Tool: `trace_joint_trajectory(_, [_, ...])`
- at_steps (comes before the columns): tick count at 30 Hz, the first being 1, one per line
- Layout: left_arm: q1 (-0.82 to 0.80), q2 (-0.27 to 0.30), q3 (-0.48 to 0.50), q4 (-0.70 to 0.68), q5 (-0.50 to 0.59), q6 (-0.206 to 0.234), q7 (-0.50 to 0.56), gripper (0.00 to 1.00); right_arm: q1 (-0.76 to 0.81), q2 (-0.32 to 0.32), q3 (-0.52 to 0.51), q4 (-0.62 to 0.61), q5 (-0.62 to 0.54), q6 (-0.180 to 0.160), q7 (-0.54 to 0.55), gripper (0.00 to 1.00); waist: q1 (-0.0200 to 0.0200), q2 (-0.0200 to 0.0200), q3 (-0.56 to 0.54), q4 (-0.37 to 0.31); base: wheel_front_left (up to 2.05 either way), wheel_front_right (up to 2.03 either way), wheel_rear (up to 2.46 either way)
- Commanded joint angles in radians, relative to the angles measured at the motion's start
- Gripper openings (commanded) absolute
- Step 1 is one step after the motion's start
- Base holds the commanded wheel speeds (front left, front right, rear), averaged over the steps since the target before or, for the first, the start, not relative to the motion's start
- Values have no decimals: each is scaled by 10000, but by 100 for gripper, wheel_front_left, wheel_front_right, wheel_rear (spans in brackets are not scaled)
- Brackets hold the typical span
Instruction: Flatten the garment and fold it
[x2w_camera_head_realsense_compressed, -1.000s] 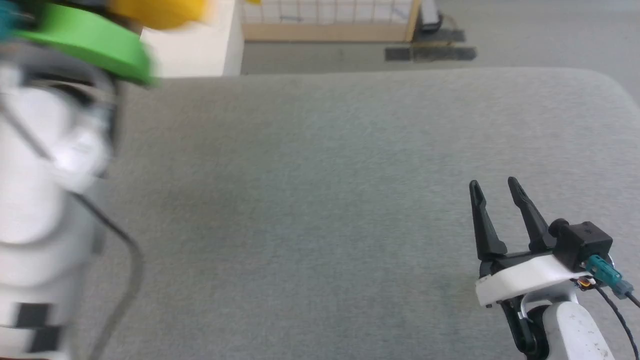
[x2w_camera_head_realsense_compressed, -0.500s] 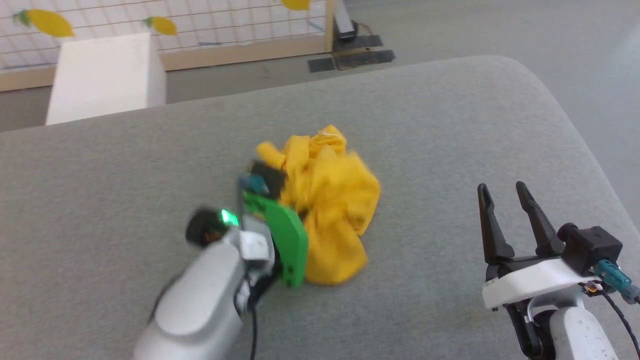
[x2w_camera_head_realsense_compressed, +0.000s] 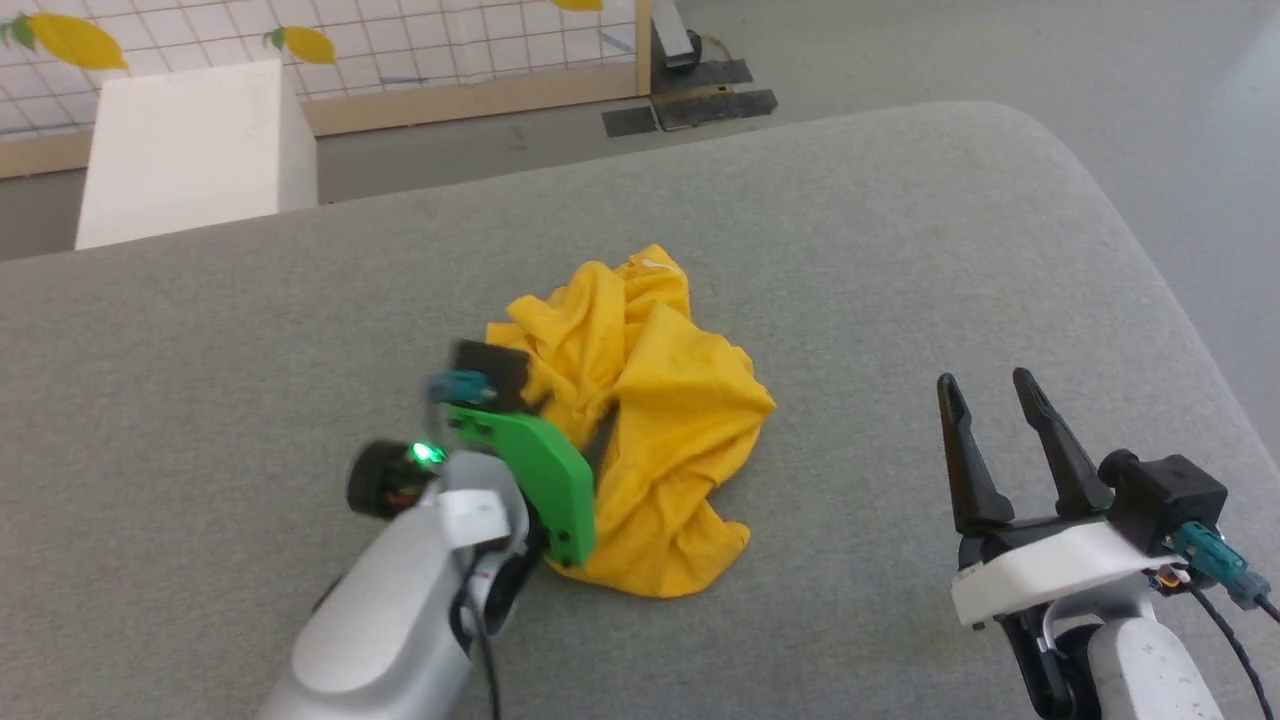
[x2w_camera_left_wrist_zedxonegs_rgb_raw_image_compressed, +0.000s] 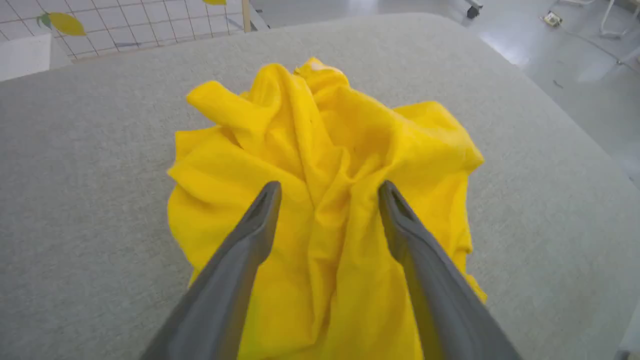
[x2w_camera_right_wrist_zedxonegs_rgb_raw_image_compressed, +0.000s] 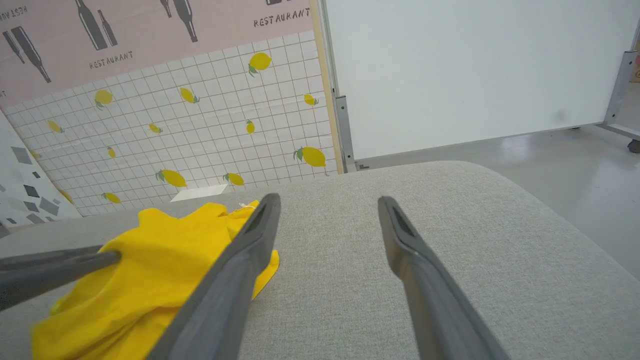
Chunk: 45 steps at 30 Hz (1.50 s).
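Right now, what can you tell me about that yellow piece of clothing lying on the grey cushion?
The yellow garment is bright, plain, soft cloth, crumpled into a loose heap of deep folds; no print shows. A small pale spot shows at its far edge. It lies near the middle of the grey padded surface. The left end effector hangs over its near side, fingers spread; whether they touch the cloth I cannot tell. The right end effector stands apart.

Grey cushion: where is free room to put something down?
Bare cushion lies left of the garment, between it and the right gripper, and along the far edge. Crowded in the middle, where the open left gripper is at the garment.
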Motion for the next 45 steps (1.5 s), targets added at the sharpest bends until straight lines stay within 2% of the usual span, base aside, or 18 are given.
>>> trace_joint_trajectory(1, [197,67,215,-186,152,131,-582,100,144,7,4,-40,-38,-15,32,100,1,-1,-104,165,0,0,0])
trace_joint_trajectory(6, [801,315,1093,-1077,603,570,-3625,100,211,7,-50,-212,-241,-15,160,100,1,-1,-217,622,0,0,0])
trace_joint_trajectory(8, [1152,395,1457,-1332,700,789,-4604,100,224,7,-51,-287,-288,-15,221,100,1,-1,-248,810,0,0,0])
trace_joint_trajectory(10, [1549,534,1766,-1542,886,988,-5069,100,225,7,-46,-343,-329,-15,286,100,1,-1,-283,992,0,0,0])
trace_joint_trajectory(13, [2161,663,2209,-1831,1107,1136,-5276,100,219,7,-30,-430,-370,-15,371,100,1,-1,-291,1242,0,0,0])
trace_joint_trajectory(15, [2902,672,2736,-2262,1513,1085,-5310,100,179,7,12,-513,-397,-15,535,100,1,-1,-239,1603,0,0,0])
trace_joint_trajectory(22, [3729,-2,3483,-2896,2234,668,-5314,100,-837,7,323,-189,-441,-15,1690,100,1,-1,157,2463,0,0,0])
trace_joint_trajectory(28, [3557,-702,3996,-3007,2709,109,-5315,100,-2909,7,275,1223,-98,-15,3902,100,1,-1,807,3402,0,0,0])
trace_joint_trajectory(35, [3317,-1312,4167,-2927,3126,-381,-5316,100,-5170,7,-567,3714,-117,-15,6906,100,1,-1,1445,4439,0,0,0])
trace_joint_trajectory(42, [3087,-1498,4130,-2832,3211,-629,-5316,100,-6458,7,-1027,5157,-768,-15,8534,100,1,-1,1850,4952,0,0,0])
trace_joint_trajectory(43, [3073,-1508,4141,-2773,3195,-643,-5316,100,-6585,7,-1005,5288,-945,-15,8649,69,1,-1,1868,4973,0,0,0])
trace_joint_trajectory(44, [3060,-1514,4145,-2731,3190,-662,-5316,100,-6655,7,-1038,5402,-1055,-15,8763,45,1,-1,1872,4984,0,0,0])
trace_joint_trajectory(45, [3047,-1520,4157,-2688,3190,-685,-5316,100,-6707,7,-1095,5535,-1134,-15,8926,15,1,-1,1858,4984,0,0,0])
